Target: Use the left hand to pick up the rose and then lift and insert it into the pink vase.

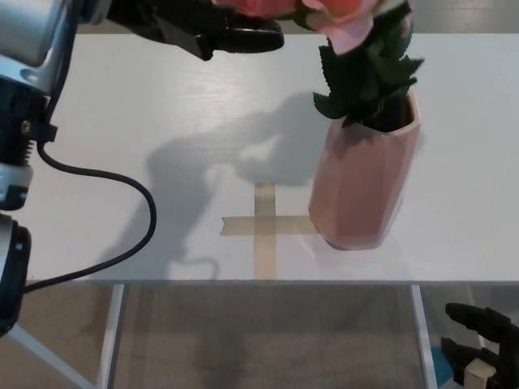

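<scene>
Bunch of roses stands w/ stem in pink vase [363, 185]; left hand [203, 28] grip unclear.

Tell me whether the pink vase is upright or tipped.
Upright: the pink vase stands on its base on the white table, mouth up, with the roses' leaves emerging from its mouth.

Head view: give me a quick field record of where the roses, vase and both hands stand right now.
roses: blooms at the top edge, leaves and stem going down into the vase mouth
pink vase: upright on the white table, right of the tape cross
left hand: raised at the top, beside the blooms; grip not clear
right hand: low, below the table edge, a small light block at its fingers
</scene>
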